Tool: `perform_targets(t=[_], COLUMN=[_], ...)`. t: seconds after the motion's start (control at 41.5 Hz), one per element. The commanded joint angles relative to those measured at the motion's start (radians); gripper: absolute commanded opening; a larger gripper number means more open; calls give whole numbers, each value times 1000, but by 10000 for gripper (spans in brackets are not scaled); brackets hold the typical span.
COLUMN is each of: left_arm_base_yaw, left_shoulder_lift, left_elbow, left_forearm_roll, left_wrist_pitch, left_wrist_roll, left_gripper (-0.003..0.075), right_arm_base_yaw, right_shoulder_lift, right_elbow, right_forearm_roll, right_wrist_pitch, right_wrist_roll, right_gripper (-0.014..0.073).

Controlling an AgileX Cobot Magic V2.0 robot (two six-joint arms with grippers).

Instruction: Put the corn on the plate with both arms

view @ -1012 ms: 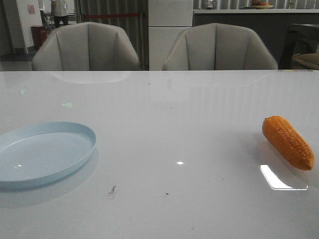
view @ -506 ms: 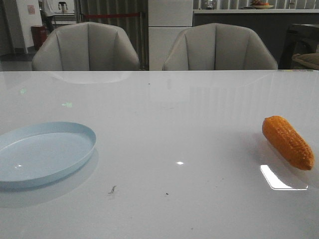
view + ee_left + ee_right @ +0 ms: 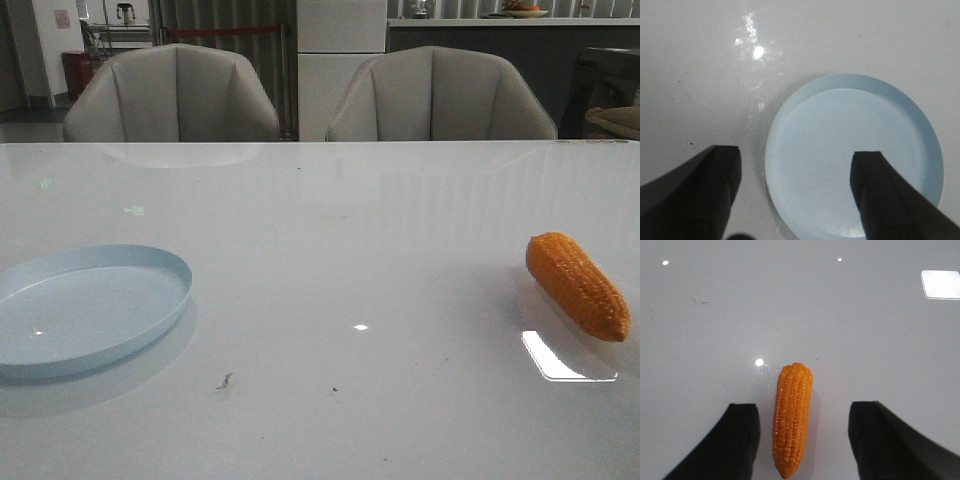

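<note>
Left gripper (image 3: pixel 796 192) hangs above the plate (image 3: pixel 840 125), jaws spread wide and holding nothing; one finger sits over bare table (image 3: pixel 700 75) just outside the rim, the other over the plate's inner floor. Plate is pale blue, shallow, with nothing on it. In the front view the plate (image 3: pixel 90 310) and corn (image 3: pixel 578 285) lie exactly where they lay a second ago and half a second ago: no shift in either, no arm entering that view. Only background change is a person near the far doorway, gone from sight now. Judgement: task has not started in any visible way; both arms look staged over their objects, pick not yet made. Corn sits well apart from the plate, far across the table on the plate's right, lying on its side, blunt tip toward the camera and away from the plate. Right gripper (image 3: pixel 805 440) is also wide apart and holding nothing, with the corn (image 3: pixel 791 420) lying lengthwise in the gap between the fingers, touching neither. Front view gives the plate-to-corn separation and the two chairs (image 3: pixel 172 95) beyond the table, but shows no grippers at all. Wrist views alone show jaw spread and alignment; neither wrist view shows the other object.
</note>
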Motion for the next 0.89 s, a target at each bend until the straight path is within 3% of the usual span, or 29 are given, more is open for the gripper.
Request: perform_targets(t=[0.0,0.169,0.361,0.867], left_arm_base_yaw=[16,43,52,52], left_shoulder_lift=[80,272,421,515], left_elbow=[-155,-321,-424,-429], left_forearm_roll=[-12,-14,-10,-10], left_wrist_pitch=[93,288,397,359], left_wrist_roll=[-9,-9,-9,-7], left_gripper=[528,528,527,527], right_arm_base_yaw=[-6,-6,-6,-6], right_shoulder_lift=[-9,-9,-9,-9], right_elbow=[-36,-36,-36,-36], right_forearm_roll=[5,5,5,5], right_wrist_pitch=[-59,-41,-32,-32], right_wrist_roll=[-4,-4,-4,-4], right_gripper=[500,500,500,500])
